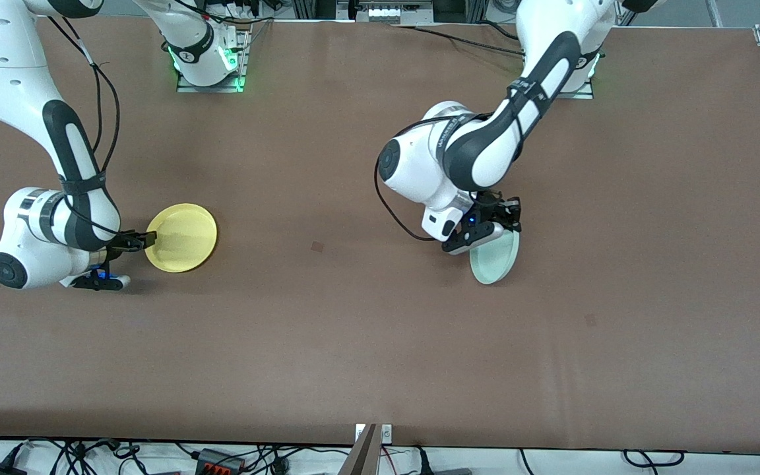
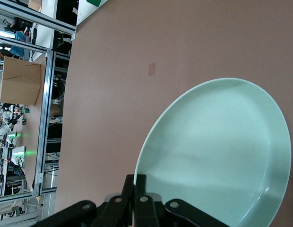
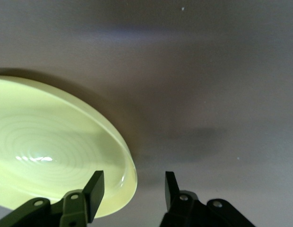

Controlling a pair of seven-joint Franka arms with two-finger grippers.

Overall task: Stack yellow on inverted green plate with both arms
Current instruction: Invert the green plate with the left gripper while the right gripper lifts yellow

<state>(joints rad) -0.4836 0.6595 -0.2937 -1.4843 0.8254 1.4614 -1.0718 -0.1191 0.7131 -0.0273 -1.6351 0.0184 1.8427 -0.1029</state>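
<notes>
Brown worktop (image 1: pixel 380 343) carried two plates, one yellow and one green, with two claws. Item one: yellow (image 1: pixel 181 237) lay flat, hollow side up, toward the right arm's end; the right claw (image 1: pixel 130 241), fingers parted, straddled its rim at nine o'clock and was closing. Item two: green plate (image 1: pixel 495 258), tilted steeply on edge over the worktop, hung from the left claw (image 1: pixel 503 223), clamped tight on its rim at twelve o'clock.
</notes>
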